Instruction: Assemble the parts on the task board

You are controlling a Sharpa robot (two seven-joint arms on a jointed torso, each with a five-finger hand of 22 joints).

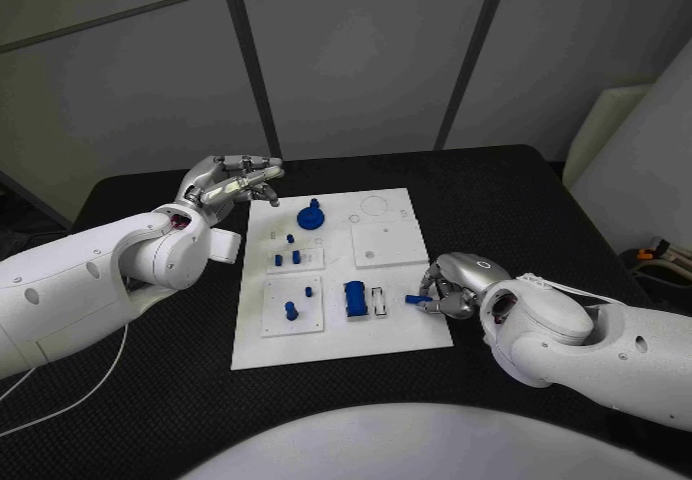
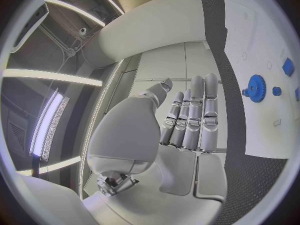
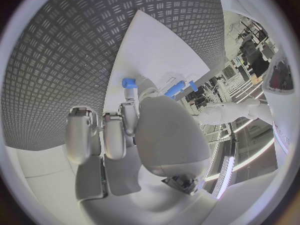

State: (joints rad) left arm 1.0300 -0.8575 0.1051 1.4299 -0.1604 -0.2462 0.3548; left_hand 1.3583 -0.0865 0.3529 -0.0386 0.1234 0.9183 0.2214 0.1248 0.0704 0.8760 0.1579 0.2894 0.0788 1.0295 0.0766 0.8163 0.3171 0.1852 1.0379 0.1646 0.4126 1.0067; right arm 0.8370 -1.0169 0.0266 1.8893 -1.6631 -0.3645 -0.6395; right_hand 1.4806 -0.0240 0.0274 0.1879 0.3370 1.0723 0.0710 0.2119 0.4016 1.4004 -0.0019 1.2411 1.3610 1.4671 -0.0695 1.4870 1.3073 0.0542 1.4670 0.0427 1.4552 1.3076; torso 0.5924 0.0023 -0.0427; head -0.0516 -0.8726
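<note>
No legible writing on task board [image 1: 397,340]

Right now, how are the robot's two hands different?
The right hand pinches a small blue part at the near right edge of the task board; the left hand holds nothing. The left hand hovers by the board's far left corner, with fingers straight and close together in the left wrist view; the right hand's fingers curl in. Both are silver hands on white arms.

blue gear [image 1: 310,214] upright near board's far edge, bare table [image 1: 490,190] around
</note>
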